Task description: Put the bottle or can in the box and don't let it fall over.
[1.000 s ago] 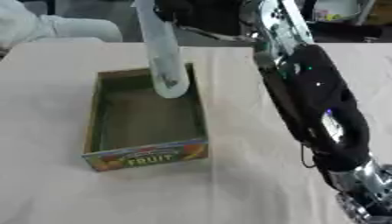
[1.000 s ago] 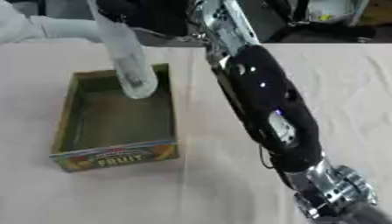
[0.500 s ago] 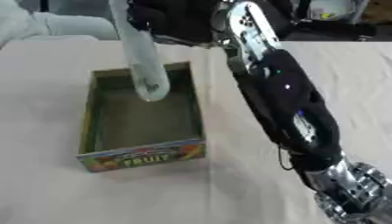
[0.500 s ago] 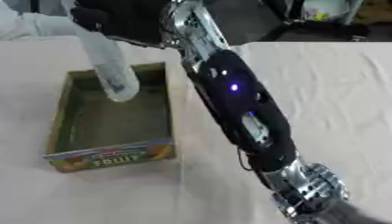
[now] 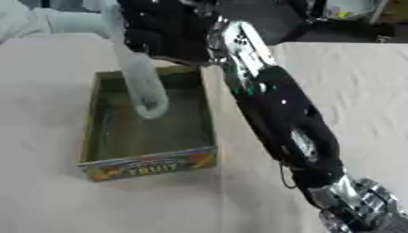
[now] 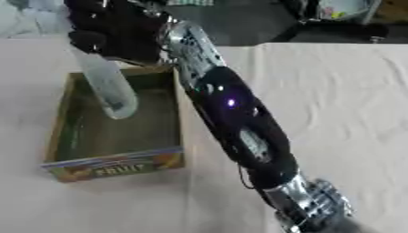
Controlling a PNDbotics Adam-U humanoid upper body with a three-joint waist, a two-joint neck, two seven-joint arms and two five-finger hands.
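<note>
A clear plastic bottle (image 5: 142,84) is held tilted over the open cardboard fruit box (image 5: 204,122). My right hand (image 5: 163,32) is shut on the bottle's upper part, above the box's far rim. The right arm runs from the lower right corner up across the view, along the box's right wall. Whether the bottle's base touches the box floor I cannot tell. The left hand shows in neither view.
The box stands on a pale cloth-covered table (image 5: 359,104), its printed "FRUIT" front wall (image 5: 151,168) facing me. A white sleeve (image 5: 56,20) lies at the far left edge. Dark clutter sits beyond the table's far edge.
My right hand has carried the bottle leftward and lower over the box. The arm has swung with it, and the camera has shifted a little.
</note>
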